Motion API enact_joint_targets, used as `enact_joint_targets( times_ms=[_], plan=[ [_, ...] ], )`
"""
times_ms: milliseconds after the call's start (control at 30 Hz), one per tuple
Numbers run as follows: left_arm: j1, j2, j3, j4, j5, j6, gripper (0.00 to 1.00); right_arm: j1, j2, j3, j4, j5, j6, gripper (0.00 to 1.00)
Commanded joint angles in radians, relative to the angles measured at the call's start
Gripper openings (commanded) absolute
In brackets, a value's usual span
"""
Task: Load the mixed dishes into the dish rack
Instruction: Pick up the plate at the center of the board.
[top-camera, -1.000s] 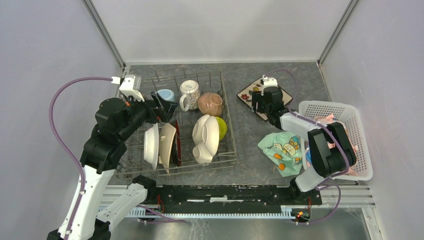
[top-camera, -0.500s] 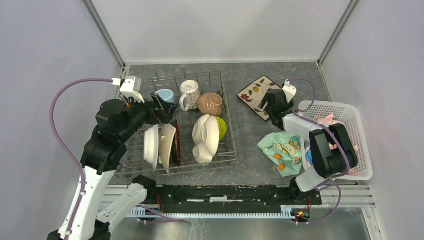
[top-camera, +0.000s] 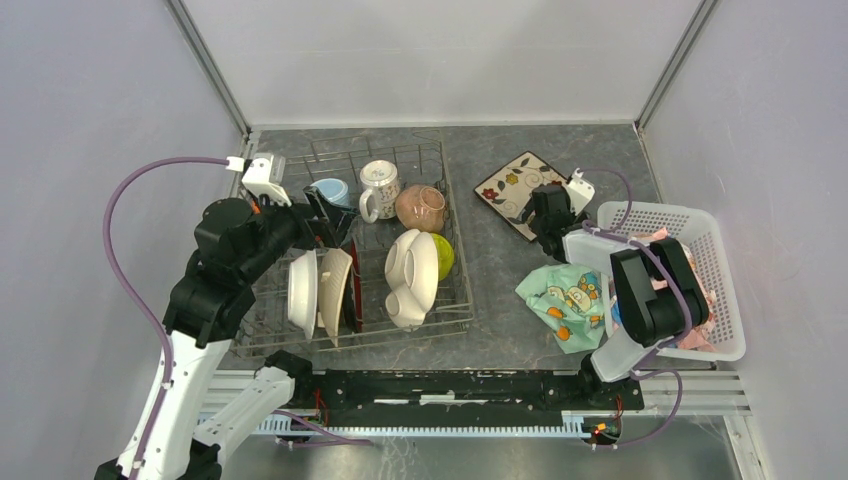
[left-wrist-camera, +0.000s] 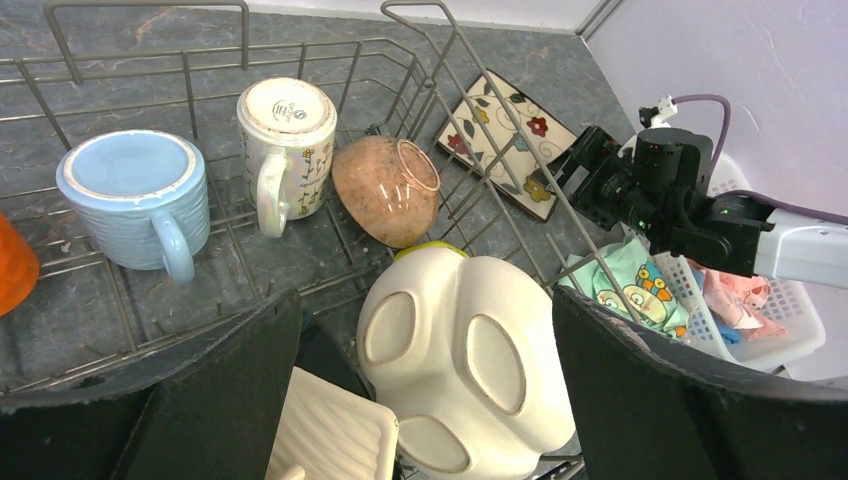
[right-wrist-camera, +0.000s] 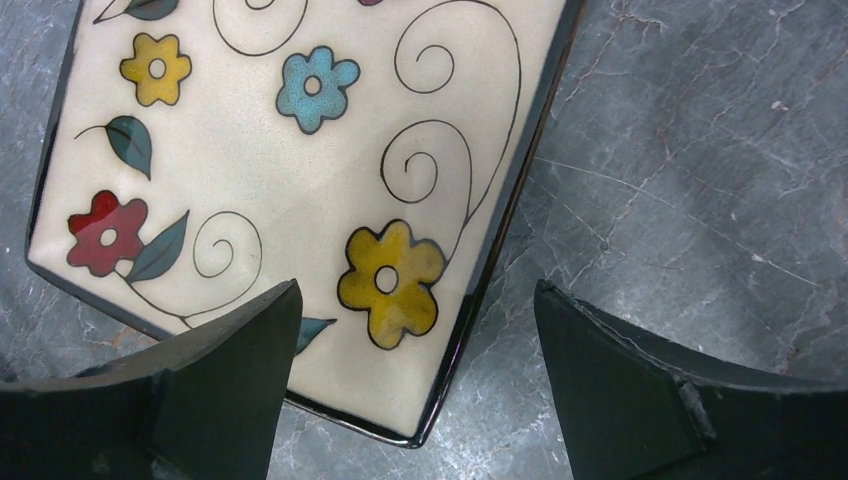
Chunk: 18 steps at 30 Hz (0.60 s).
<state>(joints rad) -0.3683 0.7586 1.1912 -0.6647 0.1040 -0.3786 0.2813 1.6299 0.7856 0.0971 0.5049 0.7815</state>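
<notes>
One dish lies outside the dish rack (top-camera: 457, 250): the flowered plate (right-wrist-camera: 300, 180), flat on the grey table (right-wrist-camera: 700, 150) directly beneath the right gripper (right-wrist-camera: 415, 300); that gripper's jaws are spread wide with nothing between them, one finger over the plate's glazed face, the other over bare table, and the dark rim at the plate's corner runs between them. The left gripper (left-wrist-camera: 425, 300) is likewise spread and empty, hanging over the rack; below and ahead of it stand the light-blue mug (left-wrist-camera: 135, 195), the white patterned mug (left-wrist-camera: 285, 140), the tan bowl (left-wrist-camera: 390, 190) and the cream three-section plate (left-wrist-camera: 465, 370).

The likeliest trouble is the pinch itself; a plate lying flat offers only a thin, slick rim, so the fingers may skid off or shove it along rather than lift it. A hold on one corner could let the plate swing and slip on the way across; the white basket (top-camera: 700, 225) and teal cloth (top-camera: 560, 300) lie close behind the hand; the rack's raised wire side and crowded tines could catch an edge.
</notes>
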Motion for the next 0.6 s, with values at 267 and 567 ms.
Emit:
enact_joint_targets(
  times_ms=[267,567],
  plan=[
    [-0.004,0.002,-0.002,0.023,-0.001,-0.003,1.00,-0.031,0.047,-0.052,0.163,-0.090,0.041,0.90],
    [-0.004,0.007,0.007,0.025,-0.005,-0.003,1.00,-0.049,0.088,-0.114,0.420,-0.251,-0.001,0.86]
  ],
)
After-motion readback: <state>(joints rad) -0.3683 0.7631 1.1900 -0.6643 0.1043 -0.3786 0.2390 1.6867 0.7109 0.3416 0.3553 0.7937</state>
